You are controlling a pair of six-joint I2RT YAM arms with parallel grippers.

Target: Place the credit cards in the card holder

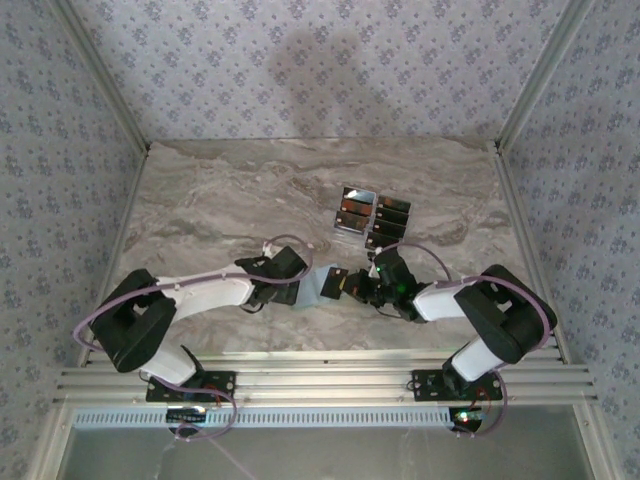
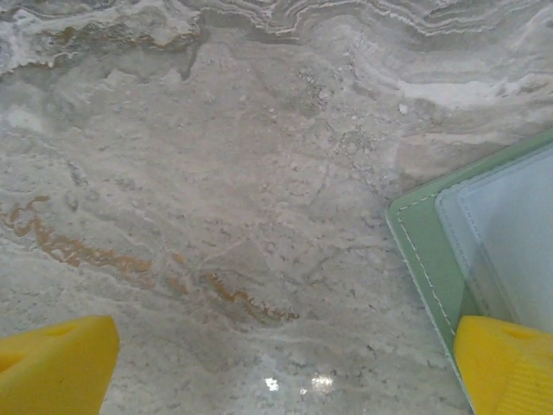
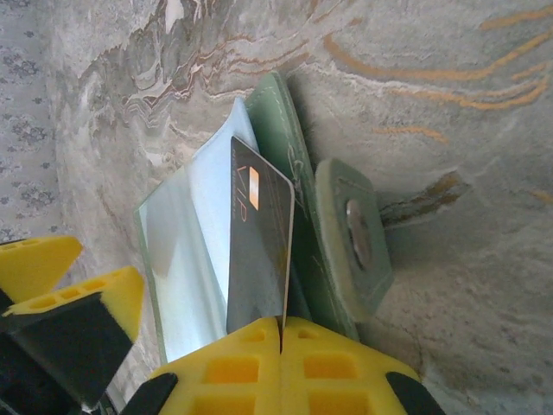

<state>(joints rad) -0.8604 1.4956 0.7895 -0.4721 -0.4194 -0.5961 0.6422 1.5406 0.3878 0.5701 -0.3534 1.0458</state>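
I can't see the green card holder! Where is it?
Top view: the card holder sits mid-table between the left arm and right arm, nearer than the black cards.

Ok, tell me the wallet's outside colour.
Pale green wallet, best seen from the right wrist view.

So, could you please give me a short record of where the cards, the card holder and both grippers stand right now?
right gripper: shut on one card
held card: black, held by one end over the card holder's pale inside; insertion unclear
card holder: open on the table, between the grippers
left gripper: open, one finger over the holder's edge
other cards: grouped on the table beyond the holder
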